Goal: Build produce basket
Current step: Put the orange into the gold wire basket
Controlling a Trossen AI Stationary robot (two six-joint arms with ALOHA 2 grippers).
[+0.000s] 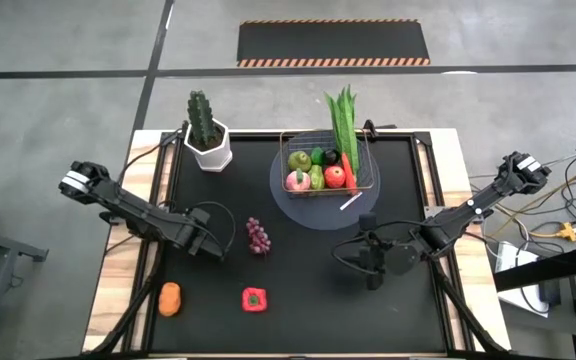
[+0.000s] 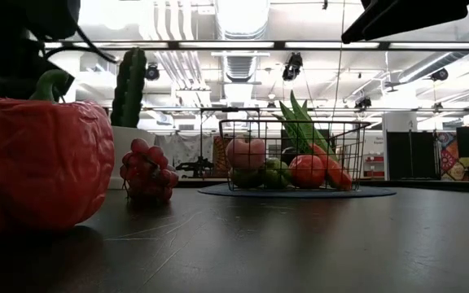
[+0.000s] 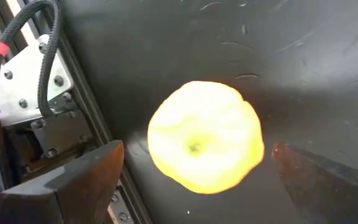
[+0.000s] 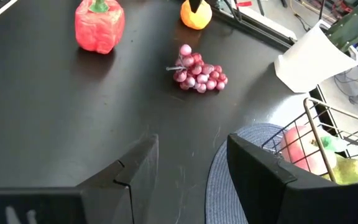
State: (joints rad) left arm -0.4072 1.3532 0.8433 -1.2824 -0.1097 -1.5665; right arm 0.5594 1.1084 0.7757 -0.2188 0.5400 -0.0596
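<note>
Already laden, coppery wire basket (image 1: 364, 160), leafy green (image 1: 343, 122) jutting past its rim

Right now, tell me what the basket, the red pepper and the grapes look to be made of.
Basket: thin metal wire in an open grid, you can see through it; the high view shows a coppery tint.
Red pepper: probably moulded plastic or foam, with a matte, slightly dimpled skin and soft creases.
Grapes: likely plastic beads, since each small pinkish ball carries a glossy highlight.

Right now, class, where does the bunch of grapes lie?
In the high view, the grapes lie mid-table, left of the basket, just beyond the left end effector.
</note>
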